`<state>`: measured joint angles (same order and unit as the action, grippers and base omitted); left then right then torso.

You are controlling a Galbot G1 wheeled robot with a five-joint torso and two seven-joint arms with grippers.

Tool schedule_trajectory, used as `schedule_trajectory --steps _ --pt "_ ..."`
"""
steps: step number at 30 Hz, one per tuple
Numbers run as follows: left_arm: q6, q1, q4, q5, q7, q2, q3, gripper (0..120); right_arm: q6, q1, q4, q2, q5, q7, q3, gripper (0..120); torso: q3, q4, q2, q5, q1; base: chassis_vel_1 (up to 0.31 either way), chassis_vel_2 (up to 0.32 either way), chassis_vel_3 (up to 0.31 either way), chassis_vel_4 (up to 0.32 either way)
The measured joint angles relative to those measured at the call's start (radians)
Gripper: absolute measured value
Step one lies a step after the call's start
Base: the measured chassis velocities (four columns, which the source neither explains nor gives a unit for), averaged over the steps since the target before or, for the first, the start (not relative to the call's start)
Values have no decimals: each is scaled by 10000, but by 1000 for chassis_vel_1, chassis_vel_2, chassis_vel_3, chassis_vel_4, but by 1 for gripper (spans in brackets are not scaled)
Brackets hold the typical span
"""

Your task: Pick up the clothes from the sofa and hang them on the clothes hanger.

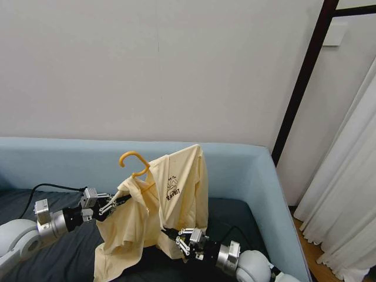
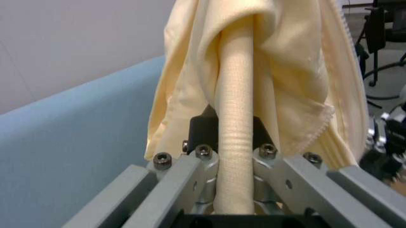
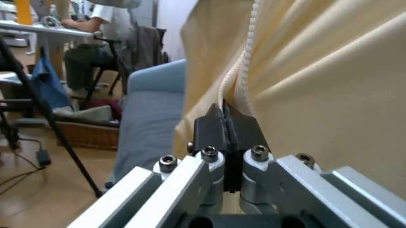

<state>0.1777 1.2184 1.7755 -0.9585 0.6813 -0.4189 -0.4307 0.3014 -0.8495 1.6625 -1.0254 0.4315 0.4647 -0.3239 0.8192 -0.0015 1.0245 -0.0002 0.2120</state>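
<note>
The yellow shirt (image 1: pixel 176 194) on its hanger (image 1: pixel 134 158) hangs over the middle of the sofa seat (image 1: pixel 232 212), a sheet of cloth barring any straight pass between the seat's left and right ends. The left gripper (image 1: pixel 113 202), clamped on the shirt's cloth, and the right gripper (image 1: pixel 176 238), pinching the cloth low down, crowd its two sides. Toward the left edge the seat lies open but for a black cable (image 1: pixel 59 186). The sofa's right arm (image 1: pixel 264 194) walls in the narrow strip beside the shirt; beyond it stand a black post (image 1: pixel 302 88) and a white curtain (image 1: pixel 346 200). Above the sofa back (image 1: pixel 59 161) the air is open to the wall (image 1: pixel 176 59).
</note>
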Motion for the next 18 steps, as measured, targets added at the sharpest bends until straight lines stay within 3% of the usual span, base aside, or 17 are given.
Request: schedule_trajectory --steps 13,18 --pt "24 415 375 110 -15 -152 -124 1 56 415 71 -619 12 -790 -701 0 0 1 0 0 0 0 0 0 0" --pt "44 401 295 184 5 -117 -129 1 529 242 213 -431 198 -652 -723 16 0 1 0 1 0 0 0 0 0"
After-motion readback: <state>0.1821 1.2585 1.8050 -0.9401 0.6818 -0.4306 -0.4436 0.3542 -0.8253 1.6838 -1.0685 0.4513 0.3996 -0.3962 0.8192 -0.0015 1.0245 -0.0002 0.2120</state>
